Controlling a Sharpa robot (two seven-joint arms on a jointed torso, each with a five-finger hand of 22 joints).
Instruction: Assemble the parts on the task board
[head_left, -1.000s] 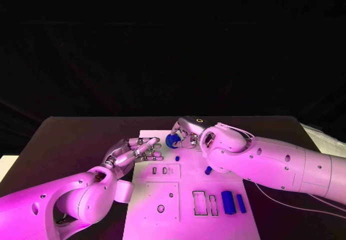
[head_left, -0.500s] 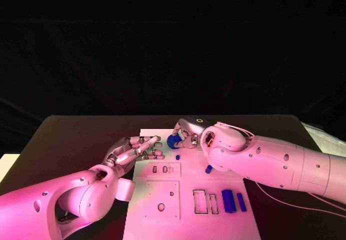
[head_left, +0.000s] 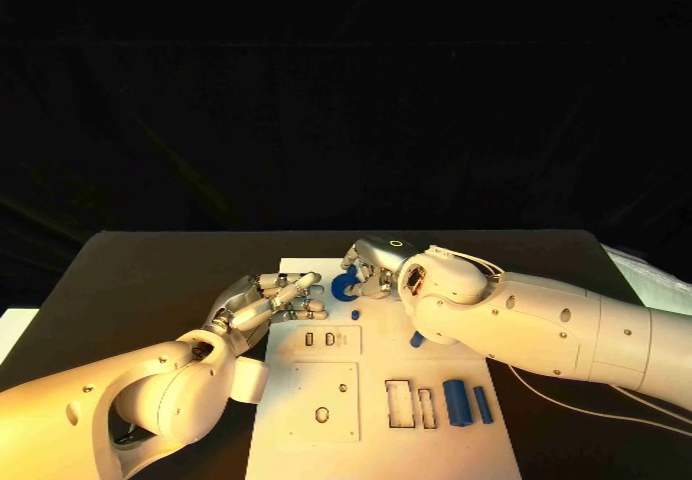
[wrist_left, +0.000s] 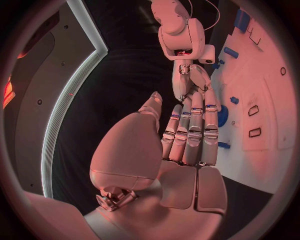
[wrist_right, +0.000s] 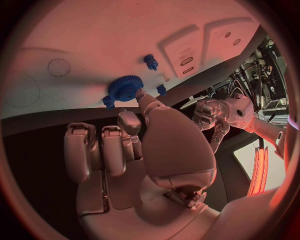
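The right arm reaches in across the far right part of the white task board (head_left: 378, 440), bending so that the right hand (head_left: 378, 270) sits at the board's far end, knuckles up and fingers pointed down and toward the left. In the right wrist view its thumb touches the rim of a blue gear (wrist_right: 126, 88), which lies flat on the board near its far edge; the other fingers are curled back, clear of the gear. The gear is not pinched, only touched. The left arm comes in along the board's left edge, and the left hand (head_left: 274, 299) hovers there with its fingers stretched out straight and close together, tips reaching toward the gear and the right hand; it holds nothing. A small blue peg (head_left: 355, 315) stands on the board just near of the gear. At the near right of the board lie a blue cylinder (head_left: 456, 403) and a thinner blue bar (head_left: 483, 405), side by side next to two rectangular slots (head_left: 411, 404).
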